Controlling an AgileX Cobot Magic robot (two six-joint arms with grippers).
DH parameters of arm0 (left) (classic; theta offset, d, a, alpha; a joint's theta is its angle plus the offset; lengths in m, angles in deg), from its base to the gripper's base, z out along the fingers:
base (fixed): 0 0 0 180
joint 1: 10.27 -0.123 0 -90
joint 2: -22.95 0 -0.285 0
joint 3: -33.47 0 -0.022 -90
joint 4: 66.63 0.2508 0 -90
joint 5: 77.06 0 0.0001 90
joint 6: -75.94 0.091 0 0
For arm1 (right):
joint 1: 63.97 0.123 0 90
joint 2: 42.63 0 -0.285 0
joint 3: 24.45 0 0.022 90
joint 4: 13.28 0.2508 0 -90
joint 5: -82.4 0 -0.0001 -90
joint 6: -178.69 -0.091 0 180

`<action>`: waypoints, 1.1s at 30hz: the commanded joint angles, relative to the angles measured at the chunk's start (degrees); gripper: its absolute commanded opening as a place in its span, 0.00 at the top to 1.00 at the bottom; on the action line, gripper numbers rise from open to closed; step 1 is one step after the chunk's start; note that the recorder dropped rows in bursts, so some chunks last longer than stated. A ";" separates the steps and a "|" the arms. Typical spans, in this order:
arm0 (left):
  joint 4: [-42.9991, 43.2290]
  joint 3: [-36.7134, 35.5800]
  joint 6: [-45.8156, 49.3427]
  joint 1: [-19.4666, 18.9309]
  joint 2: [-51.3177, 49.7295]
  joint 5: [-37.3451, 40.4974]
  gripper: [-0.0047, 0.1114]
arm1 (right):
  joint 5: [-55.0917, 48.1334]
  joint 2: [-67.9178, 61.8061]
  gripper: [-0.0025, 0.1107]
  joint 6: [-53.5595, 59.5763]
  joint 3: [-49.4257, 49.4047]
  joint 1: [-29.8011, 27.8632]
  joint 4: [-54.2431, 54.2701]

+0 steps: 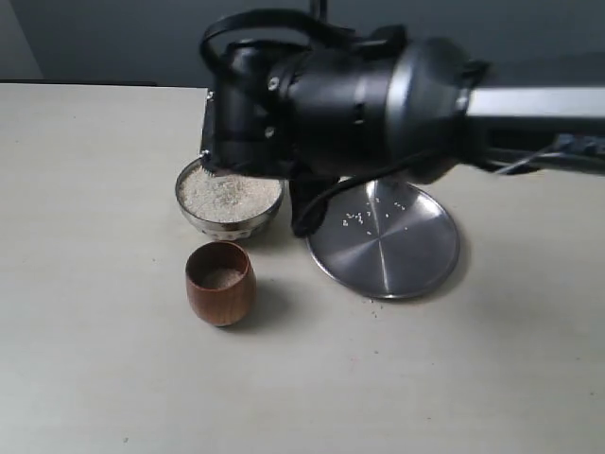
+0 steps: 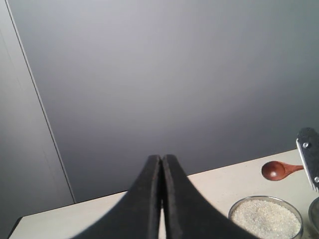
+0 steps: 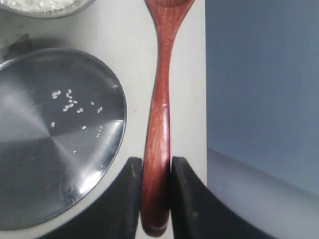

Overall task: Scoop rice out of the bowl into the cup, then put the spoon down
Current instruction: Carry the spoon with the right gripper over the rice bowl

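a pale beige table point(image 1: 95, 378) under soft light; a plain grey wall point(image 2: 174, 74) behind it

Pale beige table point(image 1: 95, 378), matte: steel bowl point(image 1: 222, 227) of rice point(image 1: 227, 194) toward the back, wooden cup point(image 1: 219, 301) just in front of it, flat steel plate point(image 1: 397, 265) to their right.

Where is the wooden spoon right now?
The right gripper clamps the spoon by its handle; in the right wrist view it runs alongside the steel plate, its head reaching toward the bowl of rice.
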 commanded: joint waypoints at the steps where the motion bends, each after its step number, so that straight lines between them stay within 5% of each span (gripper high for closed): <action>1: -0.11 0.25 -0.01 -0.21 -0.05 -0.23 0.96 | -3.19 -5.59 0.98 -0.50 2.17 2.44 -4.76; 19: -0.11 0.25 -0.01 -0.21 -0.05 -0.23 0.96 | -0.96 -14.57 0.98 -0.50 8.05 3.95 -2.66; 33: -0.11 0.25 -0.01 -0.21 -0.05 -0.23 0.96 | 2.35 -14.23 0.98 -11.90 8.05 3.60 4.70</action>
